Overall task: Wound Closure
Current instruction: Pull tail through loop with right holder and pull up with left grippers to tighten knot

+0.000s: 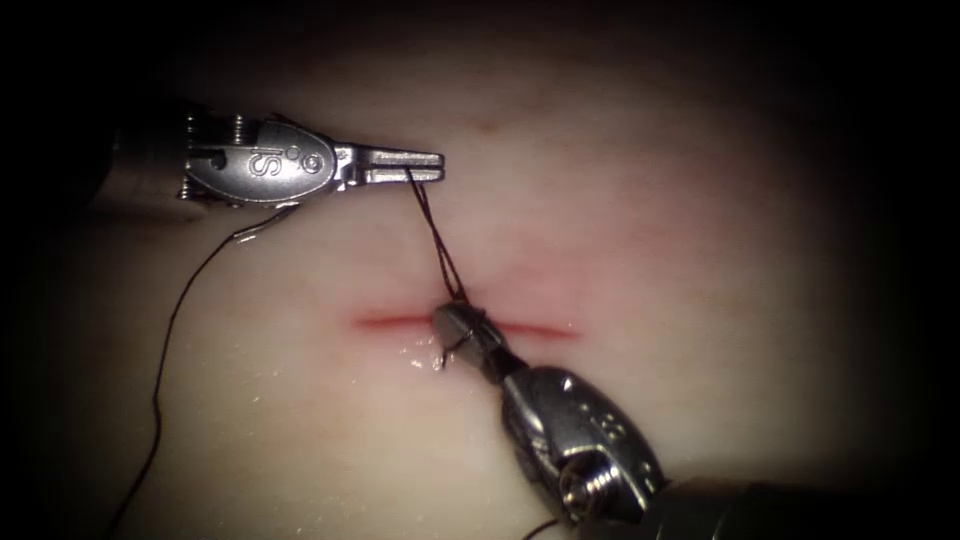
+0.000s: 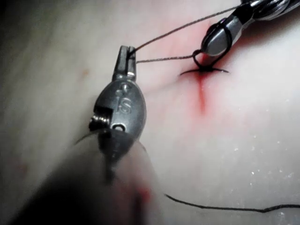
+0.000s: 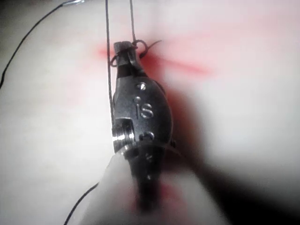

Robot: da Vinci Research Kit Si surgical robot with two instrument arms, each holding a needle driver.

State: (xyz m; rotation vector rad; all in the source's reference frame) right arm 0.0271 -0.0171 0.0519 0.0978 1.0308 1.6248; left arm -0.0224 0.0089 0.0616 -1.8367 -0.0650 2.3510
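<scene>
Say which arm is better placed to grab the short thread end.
Probably right. The right tool, thread looped round it, sits at the cut beside the short thread end. The left tool, jaws shut on the thread, is farther; the needle lies on the tissue.

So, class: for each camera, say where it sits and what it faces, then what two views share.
Endoscope: above and in front, facing the cut; left tool, shut on thread, and right tool, thread looped round its tip; needle lies loose on the tissue.
Left wrist: rides the left arm, looking along its shaft at the left tool.
Right wrist: likewise, at the right tool.
Shared: left wrist and endoscope both show both tools.
</scene>
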